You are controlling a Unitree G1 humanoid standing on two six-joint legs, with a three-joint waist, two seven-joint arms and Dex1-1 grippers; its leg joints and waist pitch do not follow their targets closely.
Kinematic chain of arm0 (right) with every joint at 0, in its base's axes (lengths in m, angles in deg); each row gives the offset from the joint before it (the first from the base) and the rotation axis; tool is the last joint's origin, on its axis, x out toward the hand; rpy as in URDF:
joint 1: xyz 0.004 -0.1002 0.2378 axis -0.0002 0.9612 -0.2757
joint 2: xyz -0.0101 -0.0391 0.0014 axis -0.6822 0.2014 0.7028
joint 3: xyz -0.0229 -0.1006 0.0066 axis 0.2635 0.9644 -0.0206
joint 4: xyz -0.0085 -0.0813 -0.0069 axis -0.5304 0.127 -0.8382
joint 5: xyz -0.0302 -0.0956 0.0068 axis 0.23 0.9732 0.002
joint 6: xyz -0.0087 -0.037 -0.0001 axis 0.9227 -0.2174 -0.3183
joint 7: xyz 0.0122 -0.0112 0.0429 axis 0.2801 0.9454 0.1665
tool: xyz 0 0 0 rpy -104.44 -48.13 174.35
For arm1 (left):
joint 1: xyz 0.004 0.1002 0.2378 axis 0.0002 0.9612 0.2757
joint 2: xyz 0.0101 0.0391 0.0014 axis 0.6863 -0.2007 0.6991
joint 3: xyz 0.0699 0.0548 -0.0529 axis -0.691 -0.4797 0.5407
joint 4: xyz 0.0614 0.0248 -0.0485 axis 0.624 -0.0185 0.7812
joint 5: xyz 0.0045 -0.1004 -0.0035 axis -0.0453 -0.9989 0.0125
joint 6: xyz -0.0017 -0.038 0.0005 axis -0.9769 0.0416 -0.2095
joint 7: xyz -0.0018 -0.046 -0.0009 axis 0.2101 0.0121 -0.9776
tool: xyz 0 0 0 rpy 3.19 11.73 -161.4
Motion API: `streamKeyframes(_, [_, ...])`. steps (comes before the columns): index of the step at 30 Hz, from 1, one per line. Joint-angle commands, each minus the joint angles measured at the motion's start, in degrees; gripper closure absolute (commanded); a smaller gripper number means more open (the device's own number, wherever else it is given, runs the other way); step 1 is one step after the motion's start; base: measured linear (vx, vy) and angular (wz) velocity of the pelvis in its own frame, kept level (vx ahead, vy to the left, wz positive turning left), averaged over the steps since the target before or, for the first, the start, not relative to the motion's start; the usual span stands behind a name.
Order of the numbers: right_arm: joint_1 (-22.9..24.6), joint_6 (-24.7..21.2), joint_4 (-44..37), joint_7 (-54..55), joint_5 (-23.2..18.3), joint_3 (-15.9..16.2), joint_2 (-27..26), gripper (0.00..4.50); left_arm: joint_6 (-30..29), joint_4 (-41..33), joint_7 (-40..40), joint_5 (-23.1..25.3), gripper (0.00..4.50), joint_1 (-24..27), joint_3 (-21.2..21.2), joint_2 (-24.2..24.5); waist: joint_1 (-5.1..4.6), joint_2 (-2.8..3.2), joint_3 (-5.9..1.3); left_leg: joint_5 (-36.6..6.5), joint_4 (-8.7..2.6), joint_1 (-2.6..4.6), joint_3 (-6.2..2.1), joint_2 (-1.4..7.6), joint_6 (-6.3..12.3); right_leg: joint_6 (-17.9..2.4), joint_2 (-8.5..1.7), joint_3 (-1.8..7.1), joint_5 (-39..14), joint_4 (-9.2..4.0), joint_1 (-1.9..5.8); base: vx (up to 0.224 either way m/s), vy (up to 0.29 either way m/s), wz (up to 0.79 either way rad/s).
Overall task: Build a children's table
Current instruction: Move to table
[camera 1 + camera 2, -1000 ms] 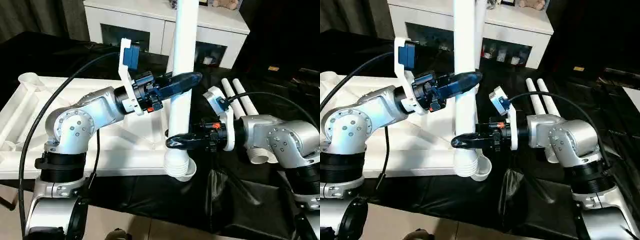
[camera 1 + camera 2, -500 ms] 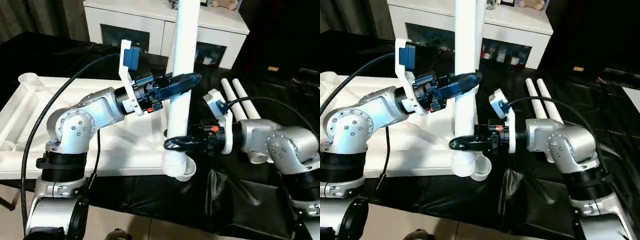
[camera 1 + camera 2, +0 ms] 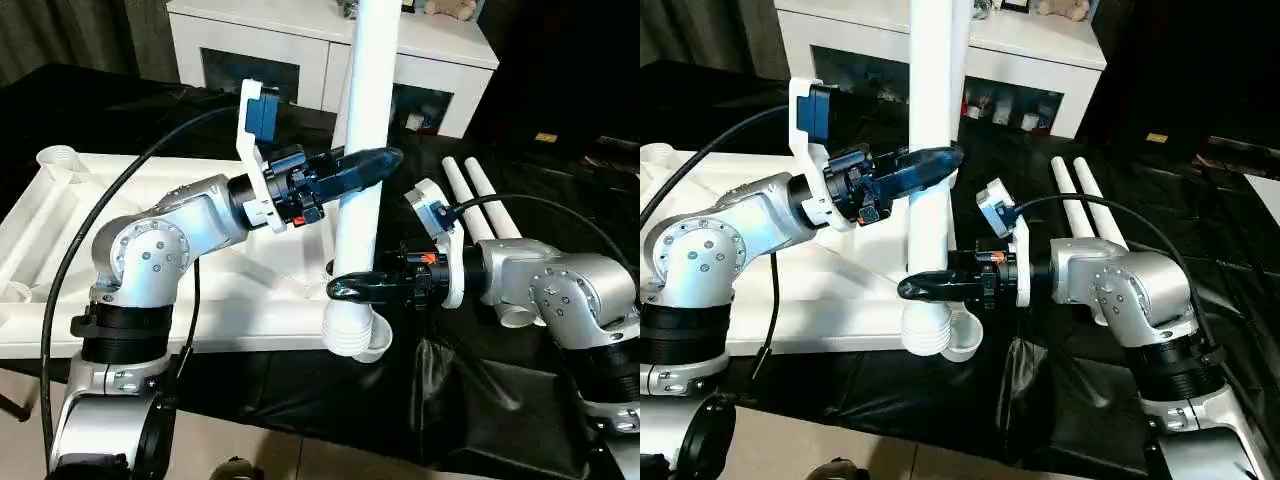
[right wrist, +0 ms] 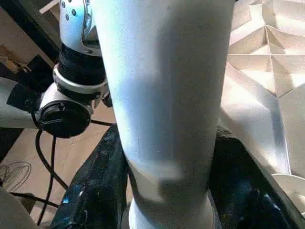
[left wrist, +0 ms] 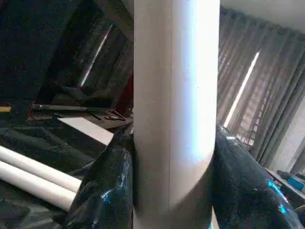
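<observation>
Upright leg (image 3: pixel 365 150) — ribbed lower end at near corner socket (image 3: pixel 375 343) of overturned table top (image 3: pixel 60 230). Right pincer (image 3: pixel 350 289) clenched around leg low down, just above ribbed end. Left pincer (image 3: pixel 370 165) clenched around same leg higher up. Two spare legs (image 3: pixel 485 205) flat side by side on black cloth (image 3: pixel 480 390), right of top. White cabinet (image 3: pixel 290 45) — farthest back.

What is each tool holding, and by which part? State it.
Both grip the upright table leg: the left tool around its middle, the right tool near its bottom end, just above the corner socket.
</observation>
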Motion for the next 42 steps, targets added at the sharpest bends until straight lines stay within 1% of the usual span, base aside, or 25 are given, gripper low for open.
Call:
streamKeyframes(1, [0.16,-0.57,-1.67,-0.93,-1.16,0.27,-0.34,2.57,1.43,-0.73,-0.82,0.7,2.73,-1.66,0.1,-0.4,0.07,0.66,-4.11,-8.3,-4.7,1.92,-1.82,4.93,-3.65,-13.96,-5.68,2.85,-3.62,-3.63,1.94,0.0,0.0,0.0])
streamKeyframes(7, [0.78,0.3,-1.51,0.22,-0.7,-0.42,-0.88,2.6,2.13,-0.64,-1.81,1.81,2.73,-1.52,0.32,-0.38,0.03,0.69,-4.1,-8.41,-4.72,1.88,-1.84,4.93,-3.71,-14.08,-5.68,2.84,-3.38,-3.63,1.95,0.0,0.0,0.0])
streamKeyframes(8, [0.85,0.43,-1.5,0.37,-0.68,-0.58,-0.97,2.61,2.06,-0.49,-2.74,2.28,2.17,-1.56,0.39,-0.41,0.05,0.63,-4.1,-8.64,-4.71,1.89,-1.81,4.94,-3.75,-14.0,-5.71,2.87,-3.57,-3.68,1.94,0.0,0.0,0.0])
streamKeyframes(9, [1.03,0.63,-1.46,0.93,-0.77,-1.18,-1.2,2.61,0.77,-0.2,-2.76,1.03,2.03,-1.6,1.02,-0.39,0.05,0.63,-4.1,-8.72,-4.72,1.88,-1.82,4.95,-3.8,-13.95,-5.71,2.88,-3.66,-3.68,1.96,0.0,0.0,0.0])
streamKeyframes(12, [1.62,1.39,-1.6,2.27,-1.02,-2.91,-1.68,2.63,-1.39,0.26,-1.91,-1.56,1.97,-1.21,2.36,0.07,-0.01,0.67,-4.12,-8.64,-4.73,1.91,-1.88,4.92,-3.71,-14.12,-5.64,2.79,-3.55,-3.65,1.91,0.0,0.0,0.0])
streamKeyframes(14, [2.01,1.79,-1.79,2.91,-1.37,-4.23,-1.74,2.64,-1.97,-0.23,-1.49,-2.17,1.66,-0.58,2.6,0.62,0.01,0.83,-4.11,-9.04,-4.8,1.98,-1.84,4.88,-4.19,-14.08,-5.59,2.8,-3.75,-3.62,1.84,0.0,0.0,0.0])
streamKeyframes(16, [2.07,1.9,-1.83,2.97,-1.38,-4.43,-1.69,2.64,-2.09,-0.38,-1.41,-2.3,1.6,-0.45,2.62,0.7,0.05,0.85,-4.14,-9.11,-4.78,2.07,-1.81,4.85,-4.31,-14.05,-5.51,2.77,-3.51,-3.56,1.76,0.0,0.0,0.0])
streamKeyframes(17, [2.34,2.49,-1.65,3.24,-1.21,-5.43,-1.2,2.64,-2.75,-1.19,-1.1,-3.08,1.6,0.16,2.79,0.99,0.18,1.39,-4.12,-9.21,-4.81,2.05,-1.92,4.87,-4.51,-14.09,-5.58,2.77,-3.25,-3.52,1.78,0.0,0.0,0.0])
streamKeyframes(18, [2.34,2.49,-1.65,3.24,-1.21,-5.43,-1.2,2.64,-2.75,-1.19,-1.1,-3.08,1.48,0.16,2.79,0.99,0.1,1.2,-4.14,-9.33,-4.85,2.02,-1.88,4.91,-4.66,-14.05,-5.57,2.78,-3.03,-3.55,1.79,0.0,0.0,0.0])
streamKeyframes(20, [3.28,3.47,-1.86,3.19,-0.91,-6.89,0.36,2.64,-2.86,-1.64,-0.93,-3.02,1.19,0.69,3.08,1.76,0.25,1.4,-4.1,-9.99,-4.88,2.04,-1.89,4.85,-5.0,-13.9,-5.58,2.8,-3.08,-3.59,1.86,0.0,0.0,0.0])
streamKeyframes(22, [3.41,3.57,-1.91,3.13,-0.86,-6.98,0.5,2.64,-2.73,-1.71,-0.84,-2.87,1.2,0.76,3.03,1.89,0.24,1.21,-4.09,-10.22,-4.97,2.0,-1.94,4.85,-4.98,-13.61,-5.52,2.81,-3.3,-3.65,1.97,0.0,0.0,0.0])
streamKeyframes(24, [3.98,4.09,-2.01,3.25,-0.42,-7.57,1.13,2.64,-1.28,-1.75,-1.25,-1.34,0.92,1.22,3.08,2.35,0.17,1.18,-4.06,-10.52,-4.94,1.99,-1.92,4.81,-4.86,-13.63,-5.58,2.81,-3.97,-3.75,1.93,0.0,0.0,0.0])
streamKeyframes(27, [4.49,5.46,-1.8,4.17,0.39,-8.54,1.51,2.64,0.35,-1.89,-1.0,0.13,0.84,2.26,3.49,3.35,0.03,1.14,-3.94,-11.1,-5.05,1.91,-1.95,4.89,-4.81,-13.25,-5.57,2.88,-5.21,-3.92,1.92,0.0,0.0,0.0])
streamKeyframes(28, [4.71,6.5,-1.56,5.03,1.18,-9.13,1.55,2.64,1.29,-1.94,-0.88,1.09,0.84,3.09,3.88,4.31,0.07,1.26,-4.01,-11.14,-4.98,2.04,-1.95,4.88,-4.86,-13.29,-5.59,2.86,-5.28,-3.91,1.89,0.0,0.0,0.0])
streamKeyframes(29, [5.37,10.21,-0.55,8.85,4.48,-10.56,1.39,2.64,5.75,-1.92,-0.72,5.87,0.84,6.01,4.6,7.9,0.11,1.39,-3.91,-11.1,-5.13,2.02,-2.17,5.11,-4.95,-12.84,-5.7,2.86,-5.66,-4.2,1.63,0.0,0.0,0.0])
streamKeyframes(30, [5.62,11.92,-0.04,10.83,6.14,-10.98,1.19,2.64,8.01,-1.86,-0.64,8.38,0.84,7.34,4.72,9.64,-0.43,1.16,-3.9,-11.27,-5.29,1.7,-2.11,4.82,-5.42,-11.84,-5.35,2.87,-6.24,-3.92,1.99,0.0,0.0,0.0])
streamKeyframes(31, [5.62,11.92,-0.04,10.83,6.14,-10.98,1.19,2.64,8.01,-1.86,-0.64,8.38,0.84,7.34,4.72,9.64,-0.54,1.36,-3.97,-11.51,-5.22,2.01,-1.97,4.77,-5.54,-11.27,-5.3,2.91,-6.62,-4.05,1.68,0.0,0.0,0.0])
streamKeyframes(32, [6.15,15.08,0.84,13.96,8.95,-10.5,-0.02,2.64,14.7,-1.73,0.44,15.96,0.84,9.38,0.43,13.02,-0.37,0.9,-3.87,-11.4,-5.31,2.0,-2.17,4.96,-5.03,-10.53,-5.56,2.96,-7.69,-4.68,1.58,0.0,0.0,0.0])
streamKeyframes(34, [7.36,20.25,2.15,17.87,12.9,-8.98,-2.55,2.64,25.04,-1.62,2.17,28.67,0.84,12.12,-9.72,18.01,-0.36,1.36,-3.81,-12.9,-5.51,2.31,-2.13,5.03,-5.54,-9.04,-5.49,3.01,-10.46,-4.64,1.13,0.0,0.0,0.0])
streamKeyframes(35, [7.82,22.24,2.92,19.78,14.5,-8.18,-3.98,2.64,28.18,-1.74,3.61,32.27,0.84,13.3,-14.01,19.14,-0.49,1.65,-3.79,-14.27,-5.73,2.4,-2.22,5.12,-6.0,-8.27,-5.58,3.1,-11.78,-4.61,1.02,0.0,0.0,0.0])
streamKeyframes(36, [7.82,22.24,2.92,19.78,14.5,-8.18,-3.98,2.64,28.18,-1.74,3.61,32.27,0.84,13.3,-14.01,19.14,-0.36,1.75,-3.84,-14.6,-5.74,2.68,-2.24,5.21,-6.28,-8.37,-5.66,3.04,-11.86,-4.77,0.67,0.0,0.0,0.0])
streamKeyframes(38, [8.65,24.18,3.13,21.93,15.81,-7.67,-5.77,2.64,30.76,-1.98,5.2,34.0,0.84,14.76,-17.18,18.75,-0.2,2.22,-4.01,-14.94,-5.69,3.13,-1.83,5.18,-7.37,-10.33,-5.29,2.96,-7.9,-4.08,0.34,0.0,0.0,0.0])
streamKeyframes(40, [9.22,24.22,2.51,22.45,15.83,-7.61,-6.28,2.64,31.09,-2.05,5.58,33.77,0.84,15.38,-17.61,18.08,-0.26,1.95,-4.06,-13.67,-5.9,2.47,-1.86,5.14,-7.42,-11.11,-5.19,2.86,-4.58,-3.63,0.95,0.0,0.0,0.0])
streamKeyframes(41, [9.49,24.31,2.1,22.47,16.06,-7.2,-6.4,2.64,32.5,-1.46,5.98,34.63,0.84,15.56,-18.45,17.95,-0.35,1.95,-4.07,-13.29,-5.88,2.36,-1.82,5.05,-7.22,-11.37,-5.18,2.82,-3.41,-3.57,1.04,0.0,0.0,0.0])
streamKeyframes(42, [10.43,24.54,1.36,21.52,17.01,-5.68,-5.55,2.64,34.09,-1.05,6.93,36.65,1.02,16.55,-20.85,18.69,-0.47,1.8,-3.98,-13.56,-5.83,2.26,-1.74,4.95,-6.85,-11.57,-5.22,2.88,-3.34,-3.6,1.14,0.0,0.0,0.0])
